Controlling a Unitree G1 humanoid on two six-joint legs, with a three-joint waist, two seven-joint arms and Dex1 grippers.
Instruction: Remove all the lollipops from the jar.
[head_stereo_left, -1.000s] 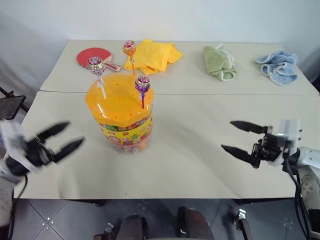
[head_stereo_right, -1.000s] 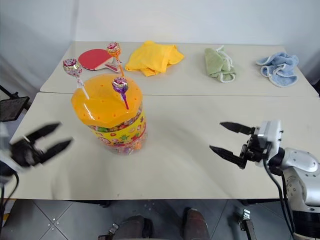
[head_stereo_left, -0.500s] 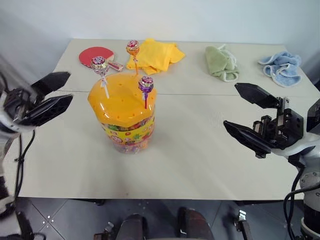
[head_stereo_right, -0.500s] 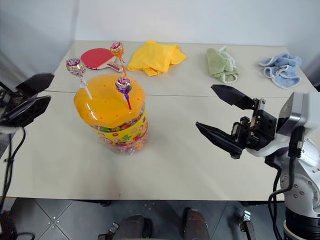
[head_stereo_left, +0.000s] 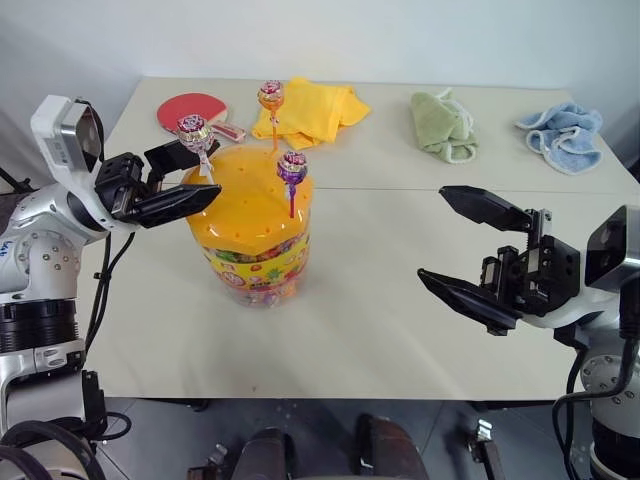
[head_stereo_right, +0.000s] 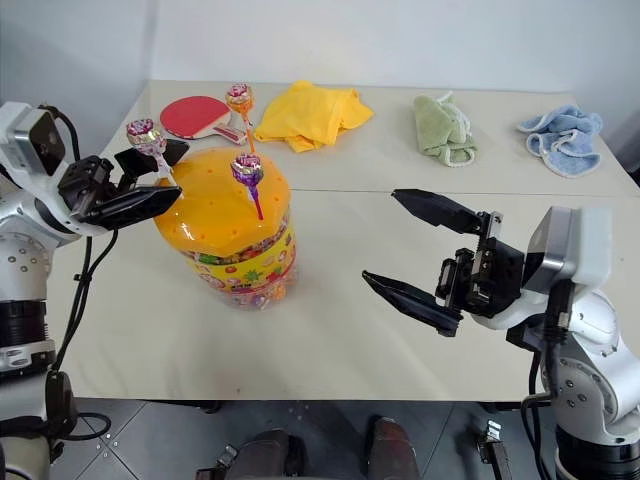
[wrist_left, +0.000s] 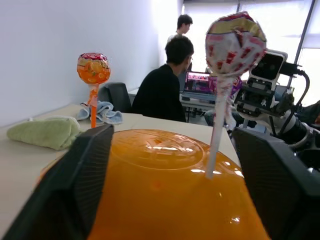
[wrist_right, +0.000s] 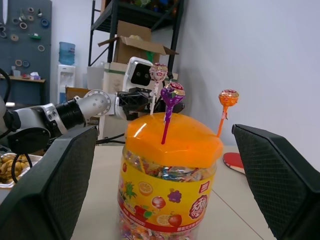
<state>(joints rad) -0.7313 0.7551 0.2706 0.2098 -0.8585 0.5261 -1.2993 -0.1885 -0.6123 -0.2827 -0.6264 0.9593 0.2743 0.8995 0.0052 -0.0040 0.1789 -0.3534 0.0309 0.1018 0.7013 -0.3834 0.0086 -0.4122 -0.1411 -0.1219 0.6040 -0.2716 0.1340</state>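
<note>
While both tools (head_stereo_left: 188, 172) (head_stereo_left: 462, 245) gape, three foil lollipops (head_stereo_left: 292, 168) stand in the orange-lidded jar (head_stereo_left: 255, 230).

I see bare surface (head_stereo_left: 400, 260) right of the jar (head_stereo_left: 252, 240); three lollipops (head_stereo_left: 292, 168) crowd its lid.

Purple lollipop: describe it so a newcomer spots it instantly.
Find the jar with the orange domed lid near the table's front left. Three lollipops stand in that lid; the purple lollipop is nearest the right gripper, on a magenta stick.
</note>
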